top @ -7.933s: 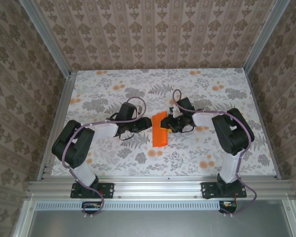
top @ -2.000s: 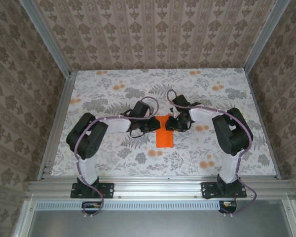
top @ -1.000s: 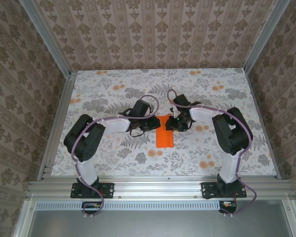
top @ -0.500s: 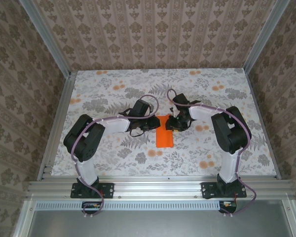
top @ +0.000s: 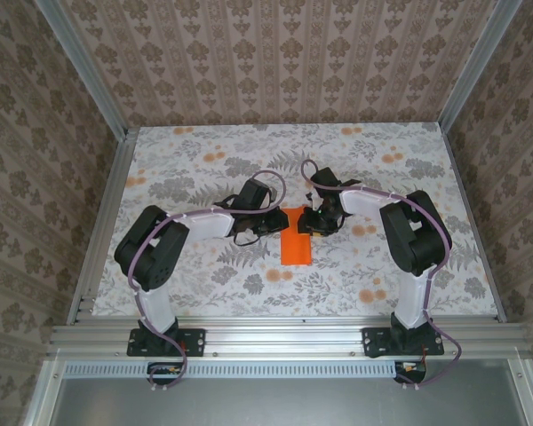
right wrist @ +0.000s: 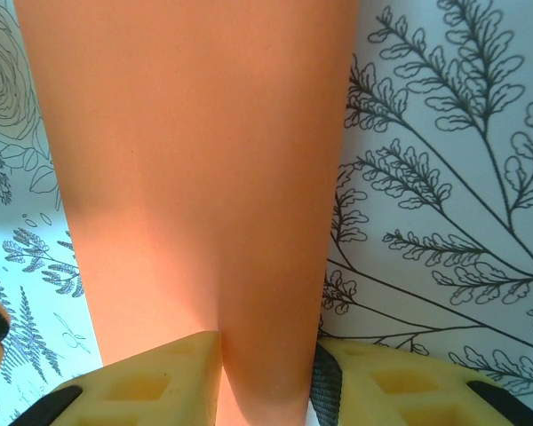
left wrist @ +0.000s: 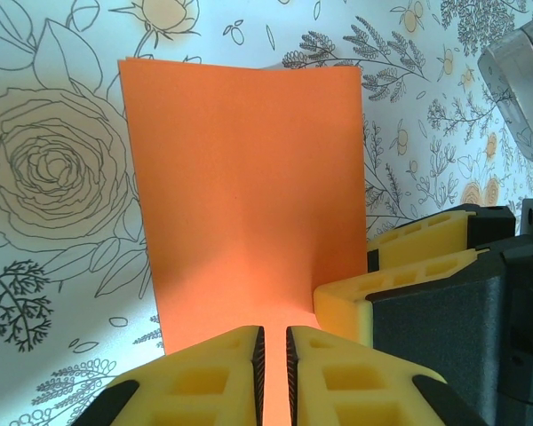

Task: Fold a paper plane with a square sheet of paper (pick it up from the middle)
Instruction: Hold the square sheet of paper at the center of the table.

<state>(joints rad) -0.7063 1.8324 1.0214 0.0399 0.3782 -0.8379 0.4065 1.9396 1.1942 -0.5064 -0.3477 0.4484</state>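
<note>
The square sheet of paper (top: 296, 244), bright orange and folded to a narrow rectangle, lies flat at the table's middle. My left gripper (top: 274, 224) meets its far left edge. In the left wrist view its jaws (left wrist: 271, 333) stand a thin slit apart, tips down on the paper (left wrist: 249, 177). My right gripper (top: 313, 222) comes in from the far right. Its jaws (right wrist: 266, 355) stand apart, straddling a strip of the paper (right wrist: 186, 160), whose right edge meets the right pad. The right gripper's fingers (left wrist: 400, 266) also show beside the sheet in the left wrist view.
The flower-printed tablecloth (top: 204, 160) covers the table, with wallpapered walls at the back and both sides. An aluminium rail (top: 284, 337) runs along the near edge by the arm bases. Both arms reach inward and nearly meet over the sheet.
Over the last second the right arm has edged slightly left; the sheet and left gripper have stayed put. Several seconds back the sheet was tilted and the left arm stood farther left.
</note>
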